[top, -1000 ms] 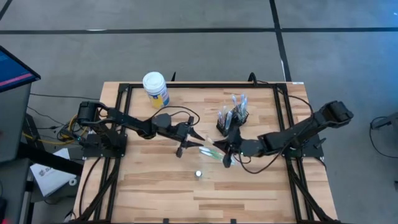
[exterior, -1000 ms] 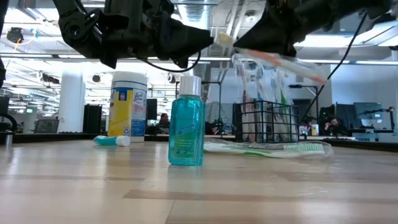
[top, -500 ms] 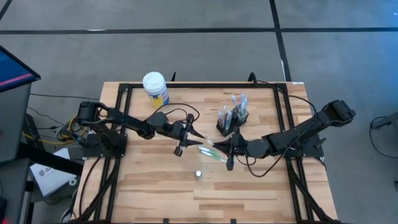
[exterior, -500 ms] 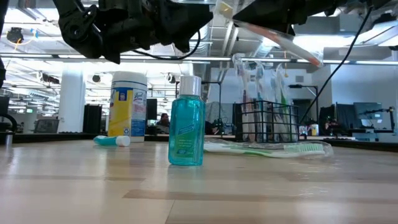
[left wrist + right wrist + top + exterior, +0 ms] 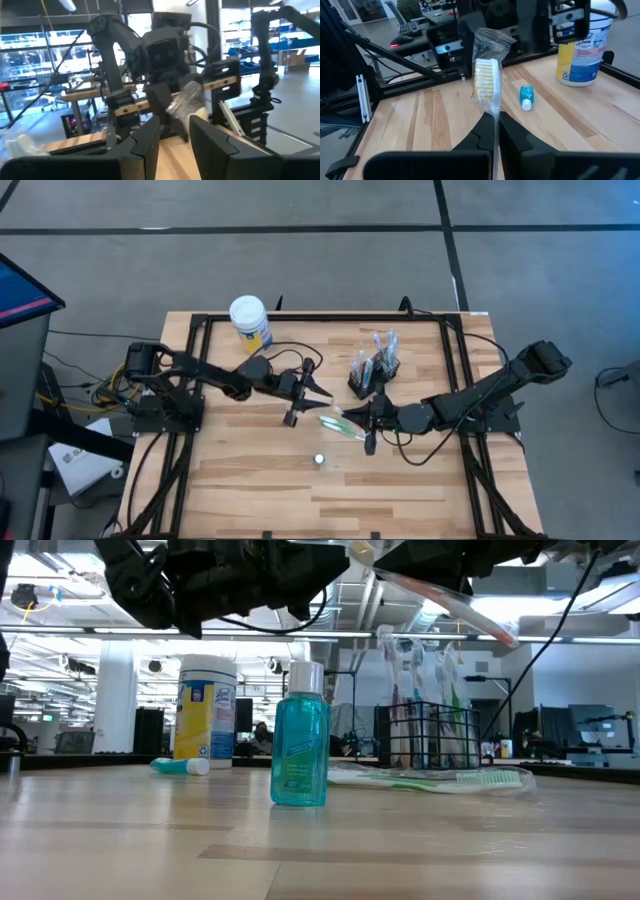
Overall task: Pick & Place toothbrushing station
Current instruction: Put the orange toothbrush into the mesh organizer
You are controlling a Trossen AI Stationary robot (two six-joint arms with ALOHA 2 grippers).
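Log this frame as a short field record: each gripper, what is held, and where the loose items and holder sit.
right gripper: shut on wrapped toothbrush, raised above table
left gripper: part open, facing the brush, empty
holder: upright, toothbrushes inside
green toothbrush: flat on table
teal bottle: upright
small tube: lying flat
wipes jar: far edge

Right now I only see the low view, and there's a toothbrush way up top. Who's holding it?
Observer: The right gripper is shut on the wrapped toothbrush, just below its bristles.
Operator: What's the other arm doing?
Observer: The left gripper faces the brush head with its fingers apart and nothing between them.
Operator: Where's the black holder from there?
Observer: From above, the wire-mesh holder stands just past both grippers, toward the table's far edge.
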